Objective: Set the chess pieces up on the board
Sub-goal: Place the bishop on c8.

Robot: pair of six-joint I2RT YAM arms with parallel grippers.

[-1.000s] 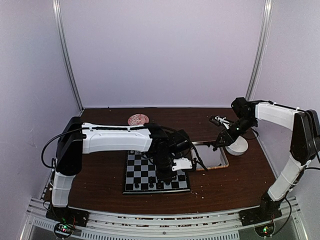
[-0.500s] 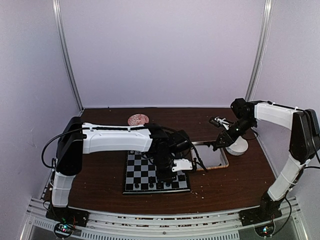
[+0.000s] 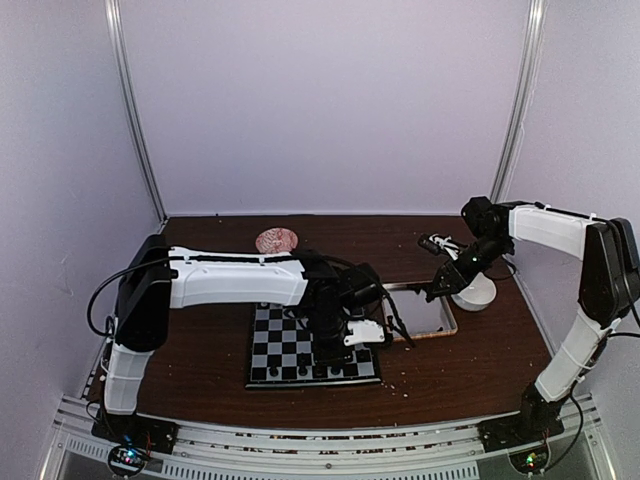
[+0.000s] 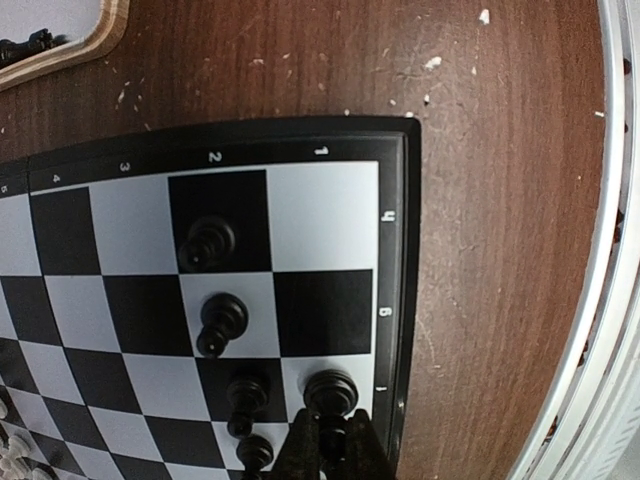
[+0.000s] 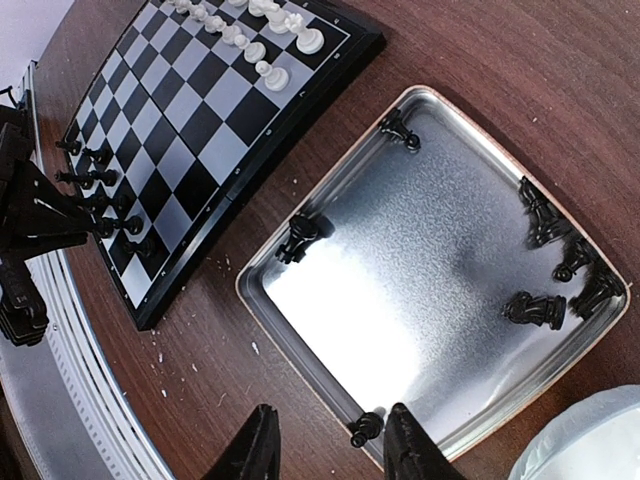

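Holds tiny black chess piece (image 4: 331, 392) upright in pinched-shut left gripper (image 4: 330, 435), at edge square of black-and-silver chequered board (image 4: 400, 260); straight below fingertips, axis vertical. Hovers part-open, empty right gripper (image 5: 330, 445) over wooden-rimmed metal tray (image 5: 420, 250).

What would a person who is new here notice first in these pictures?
The left gripper pinches a black piece on the chessboard's nearest row. The right gripper hangs open over a metal tray where more black pieces lie scattered.

high rear overview, close wrist views, all sharing board (image 3: 272, 352)
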